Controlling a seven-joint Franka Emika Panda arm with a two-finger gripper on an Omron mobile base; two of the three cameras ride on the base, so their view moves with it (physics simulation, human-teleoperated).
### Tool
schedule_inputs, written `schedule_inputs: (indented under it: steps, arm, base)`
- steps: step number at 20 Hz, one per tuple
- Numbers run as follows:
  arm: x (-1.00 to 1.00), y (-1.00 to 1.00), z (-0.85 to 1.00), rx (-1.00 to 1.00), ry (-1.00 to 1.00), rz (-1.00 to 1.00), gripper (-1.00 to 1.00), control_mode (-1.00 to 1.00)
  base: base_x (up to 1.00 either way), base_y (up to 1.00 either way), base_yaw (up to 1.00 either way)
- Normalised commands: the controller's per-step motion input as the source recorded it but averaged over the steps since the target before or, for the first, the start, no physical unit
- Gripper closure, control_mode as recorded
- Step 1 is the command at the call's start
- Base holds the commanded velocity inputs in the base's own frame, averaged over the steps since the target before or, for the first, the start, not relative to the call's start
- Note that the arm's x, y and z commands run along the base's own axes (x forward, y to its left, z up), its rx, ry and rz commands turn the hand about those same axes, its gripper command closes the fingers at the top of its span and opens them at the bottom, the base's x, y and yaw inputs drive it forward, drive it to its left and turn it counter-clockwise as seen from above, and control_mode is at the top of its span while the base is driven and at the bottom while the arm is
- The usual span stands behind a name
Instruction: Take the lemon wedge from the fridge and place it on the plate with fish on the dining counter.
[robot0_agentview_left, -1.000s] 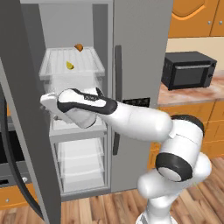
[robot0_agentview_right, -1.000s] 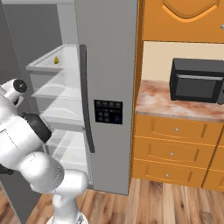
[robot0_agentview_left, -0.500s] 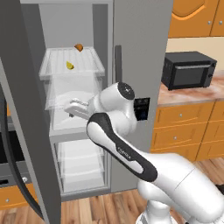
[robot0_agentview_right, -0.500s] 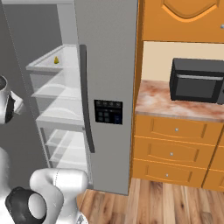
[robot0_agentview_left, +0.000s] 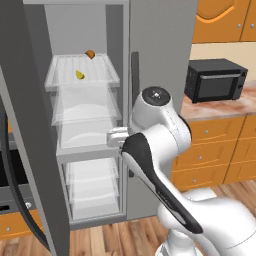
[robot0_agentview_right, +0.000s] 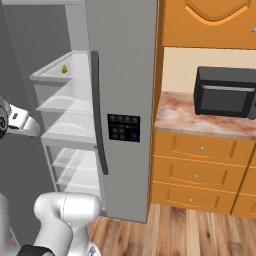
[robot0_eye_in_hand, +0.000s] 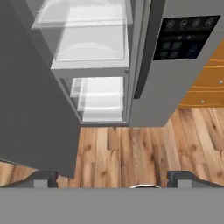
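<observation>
Wide-open jaws are what you have: in the hand view the two dark tips of the gripper stand far apart with nothing between them, looking down past the lower shelves at the wooden floor. You are at the reaching step; nothing has been picked yet. The lemon wedge lies on the top white shelf of the fridge, whose left door is swung open, with a small orange-brown lump further back on the same shelf; from the right base view the lemon wedge sits near the shelf's front. The wrist hangs at the middle shelves, so your next move, as I judge it, is to lift and tilt the hand up to the top shelf and come in level over its lip. The wedge is too small to read surely, but its long axis seems to run slantwise, back-left to front-right; set the jaws across that.
</observation>
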Motion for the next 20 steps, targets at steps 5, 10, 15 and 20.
schedule_inputs:
  steps: [5,10,15,20]
  arm:
    - [0.06,-0.75,0.18,-0.09,0.04,0.04,-1.0,-1.0]
    - [-0.1,-0.48,-0.07,0.0,-0.11,0.0,-1.0,-1.0]
    - [-0.07,-0.18,0.0,0.01,-0.04,0.0,-1.0,-1.0]
    - [-0.05,0.13,0.0,0.04,-0.08,0.0,-1.0,-1.0]
  base:
    - [0.0,0.0,0.0]
    - [0.0,0.0,0.0]
    - [0.0,0.0,0.0]
    - [0.0,0.0,0.0]
